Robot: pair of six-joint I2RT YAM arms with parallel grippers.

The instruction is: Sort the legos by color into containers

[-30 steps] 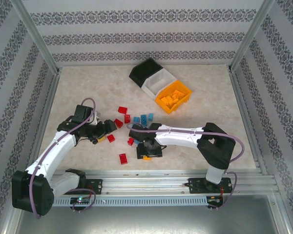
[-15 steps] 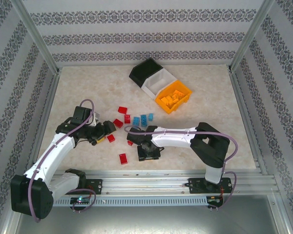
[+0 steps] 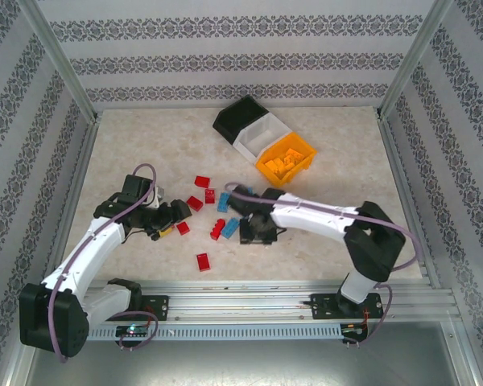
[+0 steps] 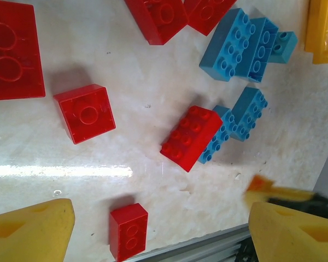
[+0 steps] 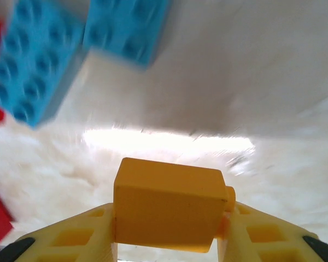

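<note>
Red, blue legos point(image 4: 192, 137) scattered, orange brick point(image 5: 169, 204) gripped, bins point(image 3: 258, 132) beyond

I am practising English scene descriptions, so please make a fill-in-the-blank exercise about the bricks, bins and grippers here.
1. The brick held by the right gripper is ____.
2. The jaws of the left gripper are ____.
3. Between the black bin and the orange bin stands the ____ bin.
4. The long red brick lies against a ____ one.
Missing words: orange; open; white; blue.
</note>
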